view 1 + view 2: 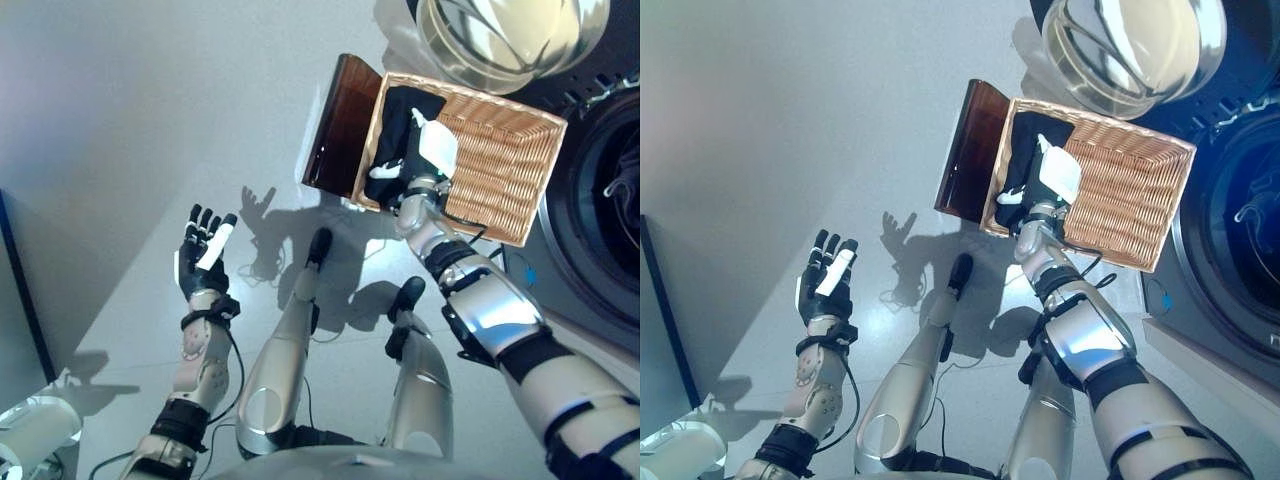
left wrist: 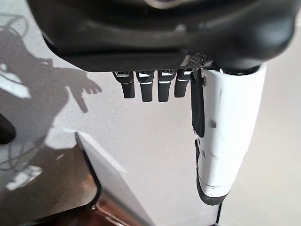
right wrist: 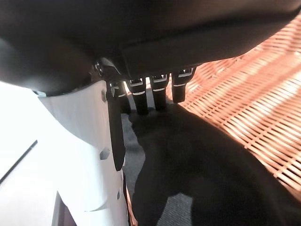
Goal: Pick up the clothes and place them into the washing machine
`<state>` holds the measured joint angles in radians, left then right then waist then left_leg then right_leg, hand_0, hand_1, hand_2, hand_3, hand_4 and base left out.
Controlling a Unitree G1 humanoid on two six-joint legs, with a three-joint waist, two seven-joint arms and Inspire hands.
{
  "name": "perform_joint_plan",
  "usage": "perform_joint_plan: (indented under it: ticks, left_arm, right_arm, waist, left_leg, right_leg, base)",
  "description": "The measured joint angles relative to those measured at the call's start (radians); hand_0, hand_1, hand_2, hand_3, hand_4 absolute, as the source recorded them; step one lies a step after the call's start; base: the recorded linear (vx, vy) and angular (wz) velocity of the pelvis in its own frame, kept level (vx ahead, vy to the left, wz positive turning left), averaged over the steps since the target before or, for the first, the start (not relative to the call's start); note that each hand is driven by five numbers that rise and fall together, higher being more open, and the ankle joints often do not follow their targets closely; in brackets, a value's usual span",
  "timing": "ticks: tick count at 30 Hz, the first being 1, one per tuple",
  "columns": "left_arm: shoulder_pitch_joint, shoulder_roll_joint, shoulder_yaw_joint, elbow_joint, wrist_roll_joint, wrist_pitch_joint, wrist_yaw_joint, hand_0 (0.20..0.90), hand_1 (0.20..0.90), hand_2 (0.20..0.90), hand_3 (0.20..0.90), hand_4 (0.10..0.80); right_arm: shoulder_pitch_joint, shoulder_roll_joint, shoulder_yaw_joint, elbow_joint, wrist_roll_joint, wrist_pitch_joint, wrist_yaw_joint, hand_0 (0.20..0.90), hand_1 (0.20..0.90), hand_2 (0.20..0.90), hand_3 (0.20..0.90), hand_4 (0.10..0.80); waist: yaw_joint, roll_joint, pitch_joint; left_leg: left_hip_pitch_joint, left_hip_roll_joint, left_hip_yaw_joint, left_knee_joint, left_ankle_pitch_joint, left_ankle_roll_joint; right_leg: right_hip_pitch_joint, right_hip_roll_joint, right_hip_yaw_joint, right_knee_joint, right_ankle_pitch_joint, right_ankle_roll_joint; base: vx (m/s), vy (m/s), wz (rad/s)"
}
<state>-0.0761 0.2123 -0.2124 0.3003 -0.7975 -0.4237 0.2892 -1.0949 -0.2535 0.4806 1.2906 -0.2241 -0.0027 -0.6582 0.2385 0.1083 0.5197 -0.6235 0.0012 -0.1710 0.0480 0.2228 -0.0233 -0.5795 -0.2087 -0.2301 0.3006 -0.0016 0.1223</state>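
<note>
Right wrist view: right hand (image 3: 141,96) fingers straight, reaching onto dark garment (image 1: 405,125) in wicker basket (image 1: 510,160) | left hand (image 1: 203,255) open, idle | curl deep, lift clear before washing machine (image 1: 600,210).

A laundry corner, by the look of it: a front-loading washing machine (image 1: 600,230) stands at three o'clock with its round glass door (image 1: 510,35) swung open up at one o'clock. A wicker basket (image 1: 500,160) holding dark clothes (image 1: 400,130) sits on a dark brown stand just beside it.
</note>
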Motion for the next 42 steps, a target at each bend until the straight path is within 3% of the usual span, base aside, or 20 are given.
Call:
perform_joint_plan:
  ticks: [15, 28, 29, 30, 31, 37, 42]
  left_arm:
    - [-0.005, 0.001, -0.006, -0.118, -0.001, -0.016, 0.016, 0.900, 0.900, 0.900, 0.900, 0.800]
    - [-0.005, 0.000, -0.009, -0.169, -0.002, -0.020, 0.018, 0.900, 0.900, 0.900, 0.900, 0.800]
    - [-0.005, 0.001, -0.009, -0.176, -0.002, -0.020, 0.018, 0.900, 0.900, 0.900, 0.900, 0.800]
    - [-0.005, 0.001, -0.009, -0.180, -0.002, -0.021, 0.018, 0.900, 0.900, 0.900, 0.900, 0.800]
    - [-0.005, 0.001, -0.009, -0.186, -0.002, -0.022, 0.018, 0.900, 0.900, 0.900, 0.900, 0.800]
    - [-0.005, 0.001, -0.016, -0.186, -0.002, -0.022, 0.024, 0.900, 0.900, 0.900, 0.900, 0.800]
    - [-0.005, 0.002, -0.023, -0.186, -0.005, -0.022, 0.030, 0.900, 0.900, 0.900, 0.900, 0.800]
  right_arm:
    - [-0.105, -0.031, -0.013, 0.030, 0.046, -0.063, -0.085, 0.900, 0.900, 0.900, 0.900, 0.800]
    - [-0.190, -0.067, -0.011, 0.033, 0.054, -0.067, -0.113, 0.900, 0.900, 0.900, 0.900, 0.800]
    - [-0.194, -0.075, -0.010, 0.038, 0.057, -0.066, -0.113, 0.483, 0.483, 0.483, 0.483, 0.502]
    - [-0.195, -0.079, -0.010, 0.038, 0.058, -0.066, -0.113, 0.431, 0.431, 0.431, 0.431, 0.465]
    - [-0.202, -0.086, -0.011, 0.039, 0.059, -0.066, -0.117, 0.200, 0.200, 0.200, 0.200, 0.300]
    - [-0.242, -0.162, -0.020, 0.068, 0.076, -0.056, -0.123, 0.200, 0.200, 0.200, 0.200, 0.300]
    - [-0.257, -0.176, -0.021, 0.077, 0.077, -0.023, -0.118, 0.200, 0.200, 0.200, 0.200, 0.300]
  waist:
    - [-0.005, 0.000, 0.002]
    - [-0.004, 0.002, 0.001]
    - [-0.004, 0.004, 0.001]
    - [-0.004, 0.004, 0.001]
    - [-0.003, 0.004, 0.001]
    - [0.026, 0.006, 0.000]
    - [0.027, 0.006, 0.000]
  left_leg:
    - [-0.163, 0.002, 0.000, 0.022, 0.013, -0.017]
    - [-0.263, -0.005, -0.025, 0.050, 0.014, -0.019]
    - [-0.268, -0.014, -0.030, 0.051, 0.014, -0.020]
    - [-0.270, -0.014, -0.036, 0.051, 0.013, -0.021]
    - [-0.276, -0.017, -0.041, 0.051, 0.013, -0.021]
    - [-0.277, -0.022, -0.049, 0.050, 0.013, -0.021]
    - [-0.275, -0.035, -0.049, 0.058, 0.020, -0.026]
  right_leg:
    - [-0.198, -0.004, 0.023, 0.081, -0.019, -0.014]
    - [-0.320, -0.016, 0.030, 0.162, -0.034, -0.022]
    - [-0.328, -0.021, 0.029, 0.174, -0.038, -0.022]
    - [-0.332, -0.023, 0.029, 0.178, -0.039, -0.022]
    - [-0.339, -0.026, 0.029, 0.184, -0.040, -0.023]
    - [-0.339, -0.029, 0.029, 0.185, -0.040, -0.023]
    - [-0.334, -0.040, 0.028, 0.191, -0.044, -0.022]
  base:
    - [-0.017, 0.011, -0.01]
    - [-0.013, 0.004, 0.02]
    - [-0.004, 0.001, 0.12]
    - [-0.001, 0.007, 0.14]
    - [0.003, 0.001, 0.08]
    - [0.001, 0.002, 0.03]
    - [-0.002, 0.004, 0.04]
